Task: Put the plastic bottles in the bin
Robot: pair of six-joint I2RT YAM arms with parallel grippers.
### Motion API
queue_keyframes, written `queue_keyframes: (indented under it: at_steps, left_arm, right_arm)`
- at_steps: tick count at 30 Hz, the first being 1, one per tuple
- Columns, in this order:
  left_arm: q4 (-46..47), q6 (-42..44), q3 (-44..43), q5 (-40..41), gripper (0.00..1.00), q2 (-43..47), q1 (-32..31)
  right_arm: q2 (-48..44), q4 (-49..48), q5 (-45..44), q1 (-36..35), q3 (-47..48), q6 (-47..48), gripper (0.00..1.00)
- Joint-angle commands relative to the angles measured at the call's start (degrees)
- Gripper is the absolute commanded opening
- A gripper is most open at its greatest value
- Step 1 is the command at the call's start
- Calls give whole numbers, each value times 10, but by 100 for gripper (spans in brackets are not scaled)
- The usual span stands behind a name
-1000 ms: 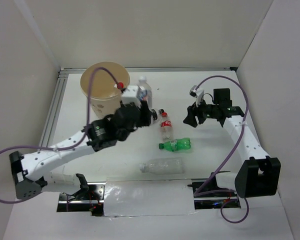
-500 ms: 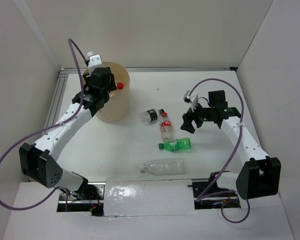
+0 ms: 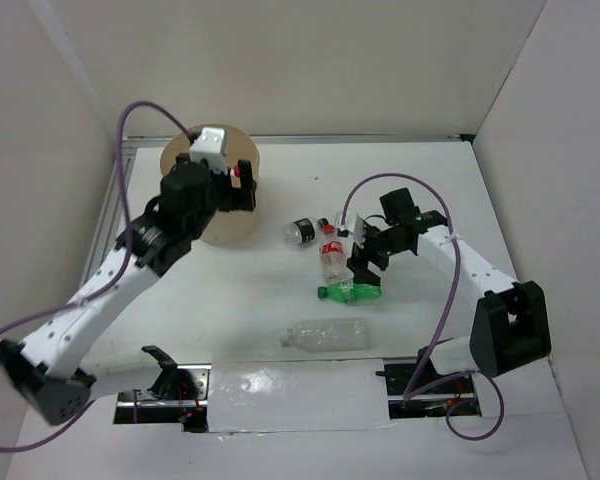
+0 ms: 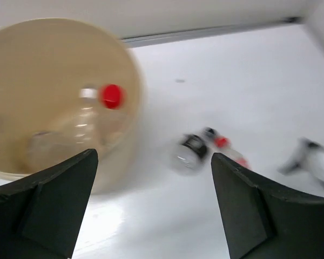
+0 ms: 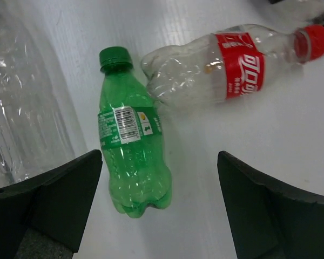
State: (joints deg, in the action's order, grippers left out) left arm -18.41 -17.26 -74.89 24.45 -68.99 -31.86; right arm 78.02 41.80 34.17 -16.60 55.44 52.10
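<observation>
Stretched far forward on the left, hovering with the left gripper [image 4: 152,162] spread and empty by the bin [image 4: 135,91] rim (red-capped bottle [image 4: 70,129] lying inside). Bent inward and down on the right, holding the right gripper [image 5: 159,162] wide open over the green bottle [image 5: 132,156], touching a red-labelled bottle [image 5: 227,65] on the table [image 3: 430,180].

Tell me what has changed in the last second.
The left gripper swung from beside the bin to above it and is open; the white-capped bottle it held is gone from the table. The right gripper, open, moved toward the green bottle. The bin and four lying bottles stayed.
</observation>
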Motion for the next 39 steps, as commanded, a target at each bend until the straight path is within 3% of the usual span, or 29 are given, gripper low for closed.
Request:
queue_keyframes:
  at_steps: [1, 3, 5, 10, 11, 15, 18, 20, 23, 25, 29, 35, 39]
  left_arm:
    - [-5, 37, 90, -160, 98, 97, -56]
    - [-11, 32, 145, -228, 94, 147, -87]
    - [7, 27, 233, -245, 91, 182, -126]
    - [93, -1, 368, -194, 88, 278, -273]
    - [103, -1, 388, -182, 88, 278, -305]
    - [129, -2, 388, -136, 88, 222, -372]
    - [153, 7, 382, -128, 88, 159, -413]
    - [196, 15, 382, -128, 88, 130, -438]
    - [246, 35, 387, -113, 90, 77, -472]
    - [274, 42, 387, -87, 91, 27, -493]
    - [310, 35, 395, -62, 91, -4, -508]
    - [334, 22, 407, -6, 94, -37, -513]
    - [349, 22, 407, 37, 94, -62, -518]
  right_arm:
    - [16, 48, -23, -39, -14, 97, 93]
    - [34, 32, -45, -60, -40, 108, 91]
    - [45, 16, -67, -75, -55, 108, 89]
    - [81, -33, -115, -81, -88, 114, 83]
    - [88, -38, -122, -81, -95, 114, 79]
    - [76, 46, -96, -76, -38, 149, 40]
    - [31, 170, -46, -61, 40, 191, 33]
    - [8, 230, -17, -61, 95, 191, 32]
    - [2, 232, -3, -77, 233, 138, 32]
    - [30, 106, -3, -95, 338, 18, 32]
    - [79, -82, -27, -132, 409, -95, 33]
    - [294, -200, -27, -221, 680, -208, 34]
    - [427, -210, -17, -253, 827, -241, 45]
